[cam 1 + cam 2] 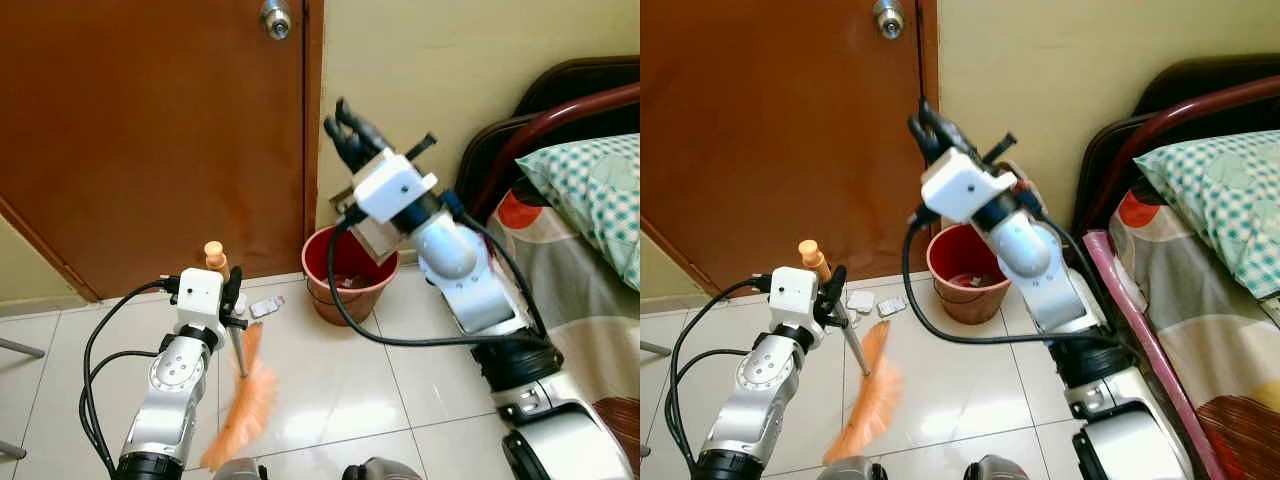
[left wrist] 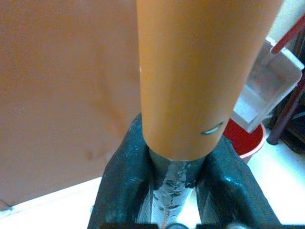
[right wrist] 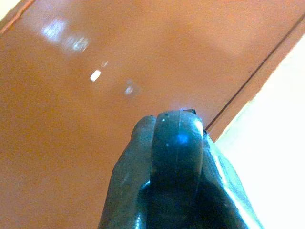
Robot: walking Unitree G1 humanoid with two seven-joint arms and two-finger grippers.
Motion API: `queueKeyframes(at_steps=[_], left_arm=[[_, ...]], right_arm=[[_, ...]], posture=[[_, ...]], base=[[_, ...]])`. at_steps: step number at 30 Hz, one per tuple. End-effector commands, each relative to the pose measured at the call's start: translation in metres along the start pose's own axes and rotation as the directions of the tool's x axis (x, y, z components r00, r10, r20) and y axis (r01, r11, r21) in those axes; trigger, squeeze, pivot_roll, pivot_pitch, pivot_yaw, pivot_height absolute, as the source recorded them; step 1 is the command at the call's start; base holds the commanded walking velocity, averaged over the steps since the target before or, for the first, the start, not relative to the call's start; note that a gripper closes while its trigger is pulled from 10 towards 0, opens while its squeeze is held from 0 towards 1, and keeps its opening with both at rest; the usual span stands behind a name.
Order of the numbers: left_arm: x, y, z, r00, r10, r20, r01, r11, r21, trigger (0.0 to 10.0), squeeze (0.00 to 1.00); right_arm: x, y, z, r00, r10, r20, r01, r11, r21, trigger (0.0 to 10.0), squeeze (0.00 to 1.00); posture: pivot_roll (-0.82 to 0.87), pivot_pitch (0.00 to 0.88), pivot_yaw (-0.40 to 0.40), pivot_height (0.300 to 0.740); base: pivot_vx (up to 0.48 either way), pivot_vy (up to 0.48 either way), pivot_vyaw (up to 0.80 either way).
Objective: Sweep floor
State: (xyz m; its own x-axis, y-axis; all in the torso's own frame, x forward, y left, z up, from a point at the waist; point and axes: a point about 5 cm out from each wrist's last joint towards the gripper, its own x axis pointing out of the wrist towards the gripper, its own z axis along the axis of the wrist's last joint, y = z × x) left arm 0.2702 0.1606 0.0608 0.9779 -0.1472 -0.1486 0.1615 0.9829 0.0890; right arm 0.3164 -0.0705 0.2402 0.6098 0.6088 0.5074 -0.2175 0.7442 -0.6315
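Orange broom (image 1: 243, 405) slanting over white tiled floor (image 1: 340, 390), bristles blurring | left gripper (image 1: 232, 300) pinching its handle | right gripper (image 1: 352, 133) raised near door (image 1: 150, 130), fingers pressing together | red bucket (image 1: 345, 275) partly hiding behind arm | no legible writing

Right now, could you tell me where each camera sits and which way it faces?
Left and right eye: head, looking down at floor; both arms, broom, red bucket, door show.
Left wrist: along left gripper clamping the broom's orange handle; shares bucket.
Right wrist: along right gripper, raised, facing the door; shares door.
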Motion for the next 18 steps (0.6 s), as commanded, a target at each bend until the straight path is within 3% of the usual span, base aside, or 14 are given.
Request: queueKeyframes(at_steps=[1,5,8,18], left_arm=[[0.0,-0.002,-0.007,0.999,-0.014,-0.039,0.013,1.0,-0.012,10.0,0.0],[0.001,-0.002,-0.007,0.999,-0.014,-0.039,0.013,1.0,-0.012,10.0,0.0],[0.001,-0.003,-0.007,0.999,-0.017,-0.038,0.016,1.0,-0.013,10.0,0.0],[0.002,-0.003,-0.007,0.999,-0.022,-0.039,0.021,1.0,-0.011,10.0,0.0]], right_arm=[[0.014,-0.016,0.023,0.992,-0.065,0.104,0.063,0.998,0.025,10.0,0.0],[0.02,-0.024,0.032,0.987,-0.11,0.113,0.099,0.99,0.099,10.0,0.0],[0.024,-0.029,0.035,0.984,-0.153,0.09,0.131,0.966,0.222,10.0,0.0],[0.025,-0.03,0.035,0.978,-0.206,0.034,0.178,0.907,0.383,10.0,0.0]], posture=[[-0.03,0.023,-0.028,0.74],[-0.03,0.022,-0.029,0.74],[-0.03,0.018,-0.029,0.74],[-0.03,0.017,-0.028,0.74]], base=[[0.0,0.0,0.0],[0.0,0.0,0.0],[0.0,0.0,0.0],[0.0,0.0,0.0]])
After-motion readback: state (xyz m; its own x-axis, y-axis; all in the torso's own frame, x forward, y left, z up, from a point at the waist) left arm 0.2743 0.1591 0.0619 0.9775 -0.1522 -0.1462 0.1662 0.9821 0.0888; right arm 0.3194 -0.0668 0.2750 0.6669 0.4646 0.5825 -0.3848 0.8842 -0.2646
